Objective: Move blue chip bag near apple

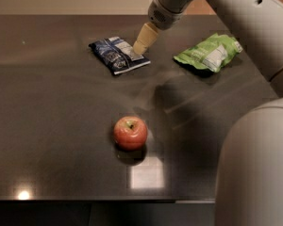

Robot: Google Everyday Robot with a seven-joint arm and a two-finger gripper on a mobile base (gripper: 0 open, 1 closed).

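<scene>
Hovering by the far edge of the dark desk (47,102), the beige pincer (141,48), wide open, overlaps the crinkly dark-blue chip bag (114,55). Judged light, limp, slippery: take a crimped end. Nearer the front edge sits the round red apple (130,132).

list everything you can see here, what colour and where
table: one, dark and glossy, fills most of the view
blue chip bag: one, dark blue with a white label, lying flat on the far part of the table, left of centre
light-green chip bag: one, light green with a white panel, far right of the table, apart from the blue one
apple: one, red with a yellowish top, upright near the middle front, alone
arm: one, light grey, comes in from the right; its bulk fills the lower right corner
end effector: one, beige, tip at the right edge of the blue chip bag; contact cannot be told
</scene>
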